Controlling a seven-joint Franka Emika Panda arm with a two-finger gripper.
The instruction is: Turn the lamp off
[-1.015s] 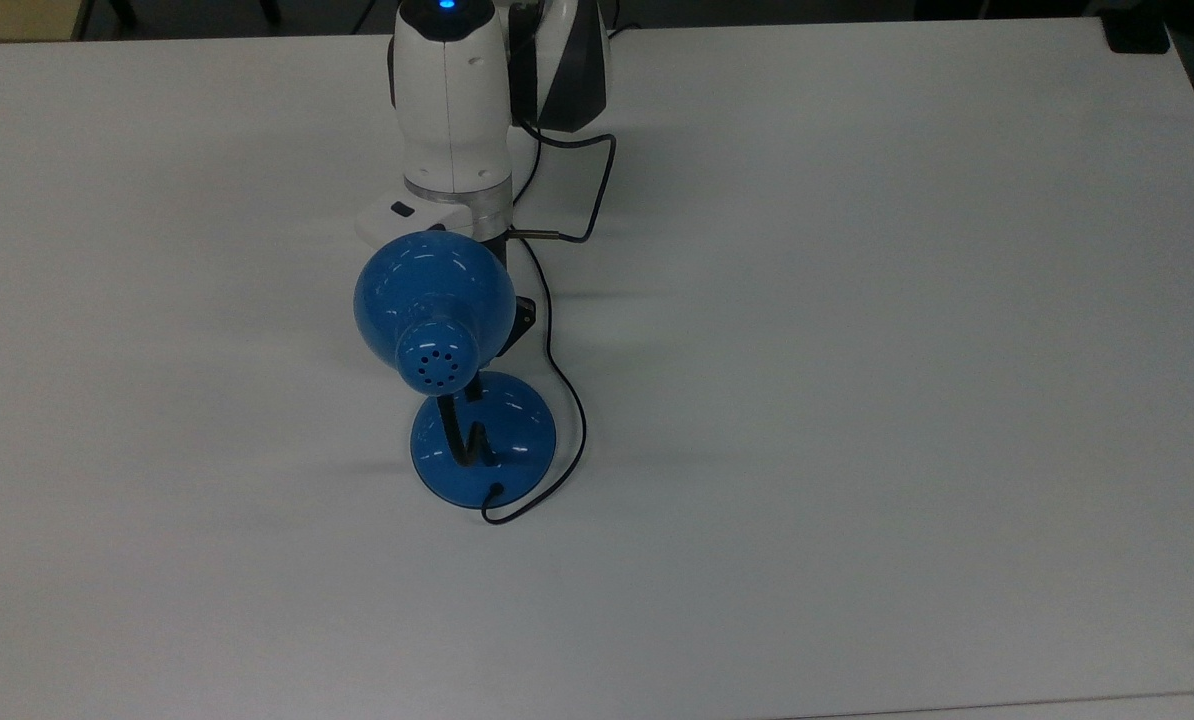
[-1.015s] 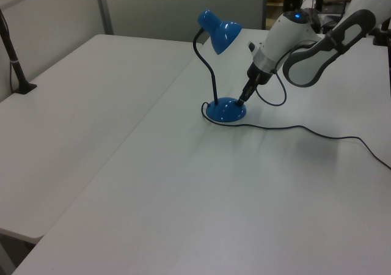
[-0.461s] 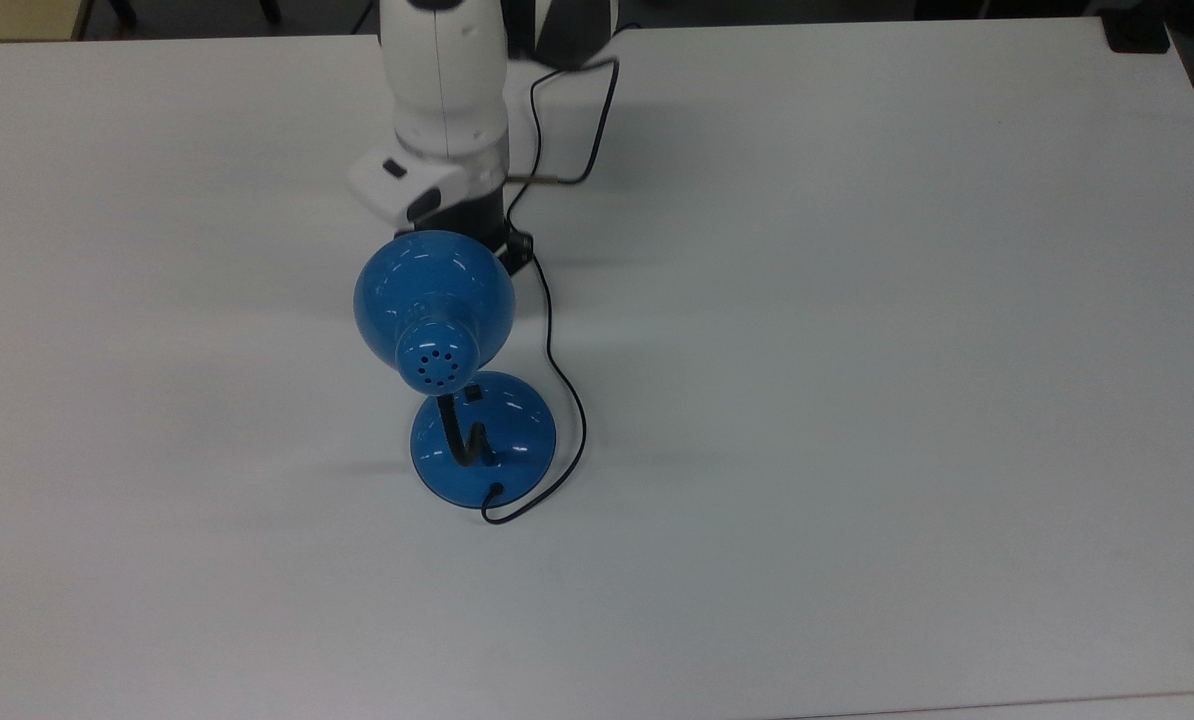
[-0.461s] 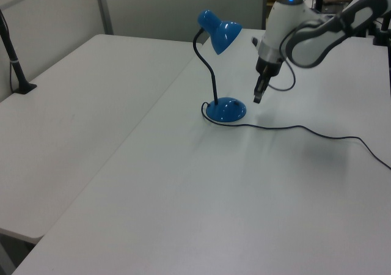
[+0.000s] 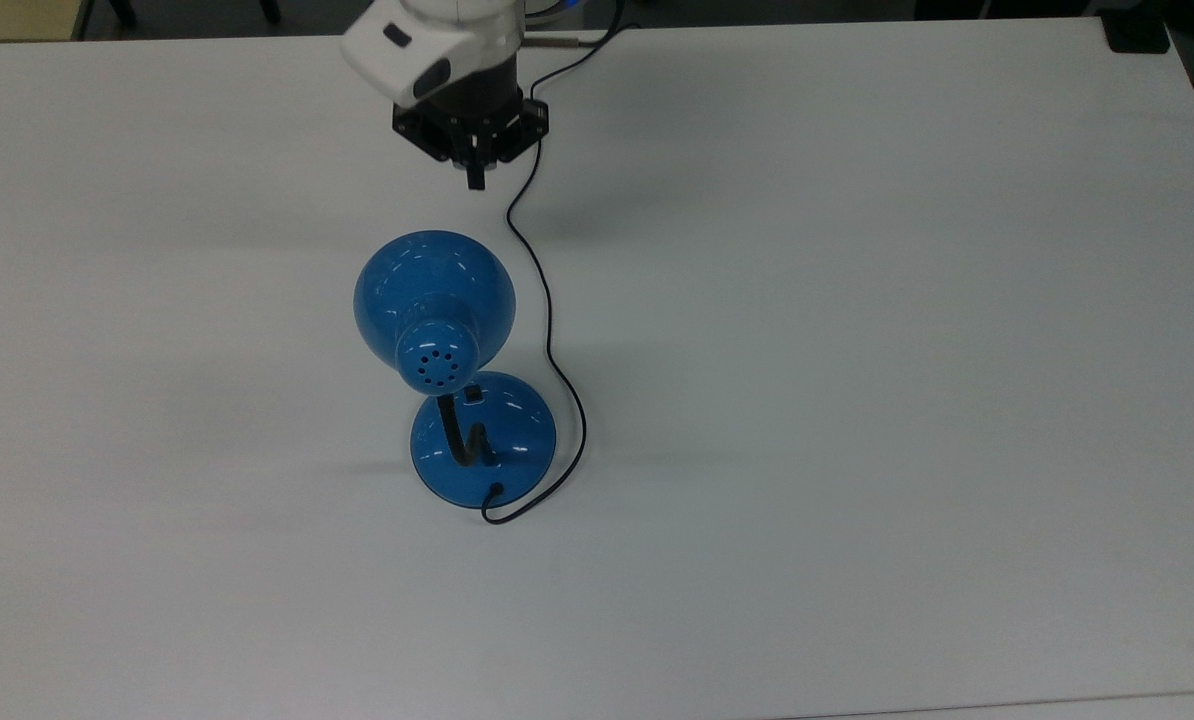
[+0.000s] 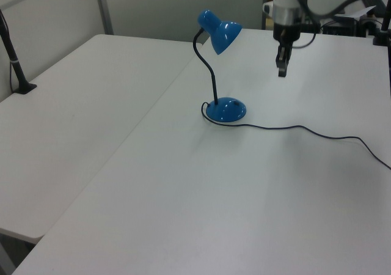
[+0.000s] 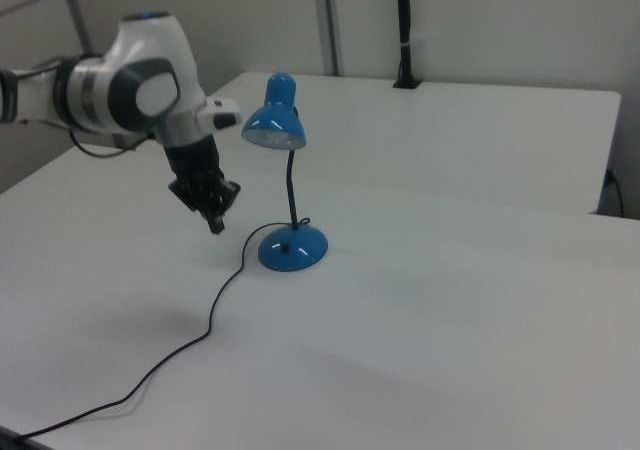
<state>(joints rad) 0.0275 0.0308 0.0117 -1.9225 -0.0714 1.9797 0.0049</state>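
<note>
So the gripper (image 5: 474, 180) is up in the air with its fingers pressed together, holding nothing, well apart from the lamp (image 5: 452, 372). That blue lamp stands upright on the white table (image 5: 857, 350), its cord (image 5: 557, 370) trailing off across it.

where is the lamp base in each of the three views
Top view: the lamp base sits below centre, under the shade.
Left view: the base is above centre, left of the end effector.
Right view: the base is left of centre, right of the end effector.
Shared landmark: the black cord running off from the base.
</note>
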